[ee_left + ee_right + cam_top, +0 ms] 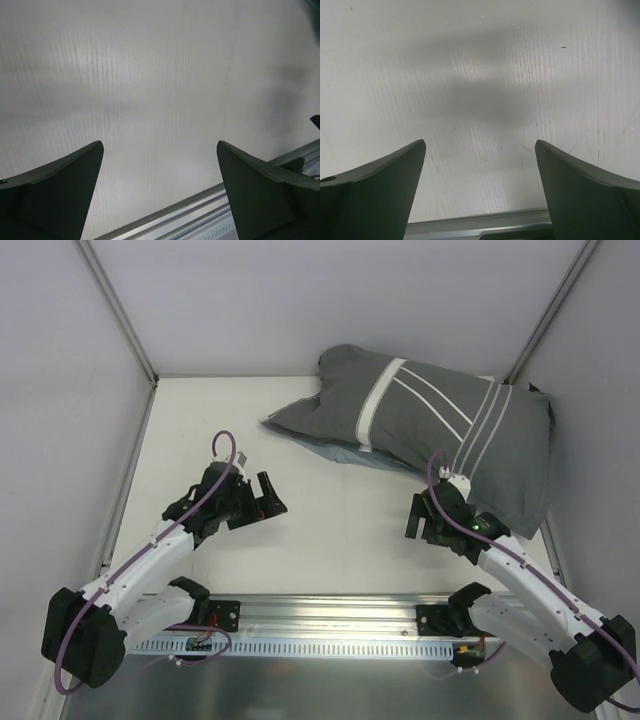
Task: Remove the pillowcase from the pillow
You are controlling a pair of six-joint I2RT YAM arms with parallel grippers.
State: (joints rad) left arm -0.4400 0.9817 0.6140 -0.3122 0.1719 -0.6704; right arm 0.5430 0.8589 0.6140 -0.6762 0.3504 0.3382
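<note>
Lying far-right, pillowcase (430, 425) just beyond right tool (418, 525), apart from left tool (272, 498).

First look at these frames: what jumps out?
The dark grey pillowcase with white stripes grabs the eye first. It is stuffed plump and lies at the far right of the white table. Next come the two arms. The left gripper and right gripper are both open over bare table and touch nothing, and the wrist views show only table surface between the fingers.
</note>
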